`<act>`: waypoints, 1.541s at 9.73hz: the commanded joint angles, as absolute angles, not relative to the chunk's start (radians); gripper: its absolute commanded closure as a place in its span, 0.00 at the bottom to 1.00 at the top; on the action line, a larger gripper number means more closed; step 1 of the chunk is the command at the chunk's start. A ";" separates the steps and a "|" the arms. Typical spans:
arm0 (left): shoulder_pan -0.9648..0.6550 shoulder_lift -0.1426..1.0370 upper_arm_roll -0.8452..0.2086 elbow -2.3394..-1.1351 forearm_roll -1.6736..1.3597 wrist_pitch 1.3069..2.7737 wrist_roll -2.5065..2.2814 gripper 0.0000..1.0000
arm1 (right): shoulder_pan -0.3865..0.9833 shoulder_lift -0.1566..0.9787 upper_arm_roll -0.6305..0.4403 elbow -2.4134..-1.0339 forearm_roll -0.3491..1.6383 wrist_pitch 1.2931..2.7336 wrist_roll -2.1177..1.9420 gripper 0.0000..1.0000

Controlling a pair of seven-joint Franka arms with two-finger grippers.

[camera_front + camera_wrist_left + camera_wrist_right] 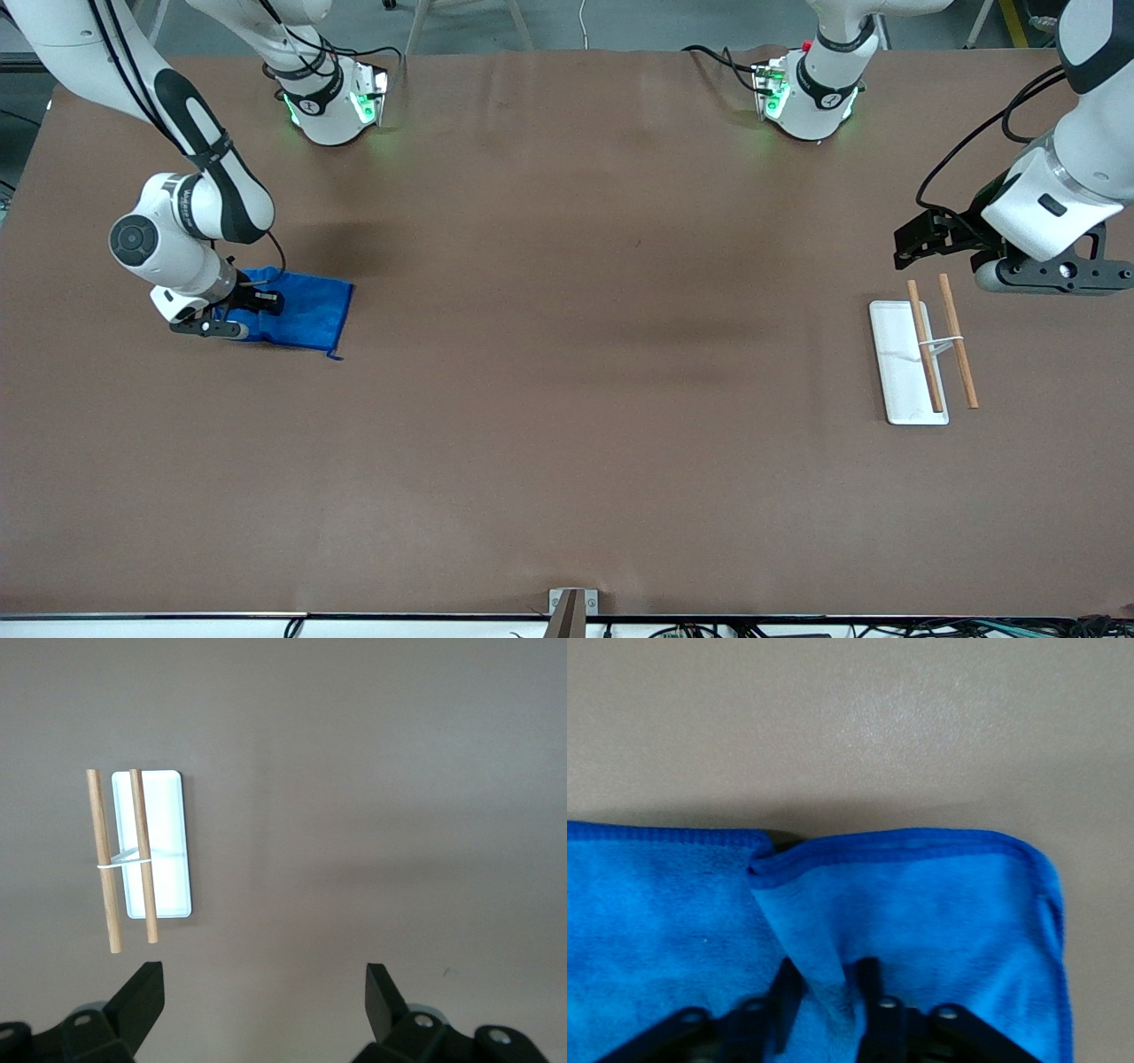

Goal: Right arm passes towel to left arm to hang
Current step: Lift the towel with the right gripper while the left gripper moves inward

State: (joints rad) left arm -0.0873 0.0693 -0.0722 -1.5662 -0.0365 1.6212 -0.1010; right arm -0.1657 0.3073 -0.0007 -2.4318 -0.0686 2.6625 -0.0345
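Observation:
The bright blue towel (314, 310) lies flat on the brown table at the right arm's end. My right gripper (261, 301) is down on it. In the right wrist view the right gripper (828, 988) is closing on a raised fold of the towel (939, 912), and the hem is puckered just past the fingers. My left gripper (905, 248) hangs open and empty above the table at the left arm's end, beside the hanging rack. In the left wrist view the left gripper (264, 992) has only bare table between its wide-spread fingers.
A hanging rack with a white base (895, 372) and two wooden rods (959, 341) stands at the left arm's end; it also shows in the left wrist view (168, 815). A small bracket (571, 607) sits at the table's front edge.

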 commanded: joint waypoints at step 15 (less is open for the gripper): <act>-0.061 0.048 -0.020 -1.764 -0.596 1.554 0.132 0.00 | -0.040 0.409 0.694 -1.779 0.558 2.300 0.489 0.99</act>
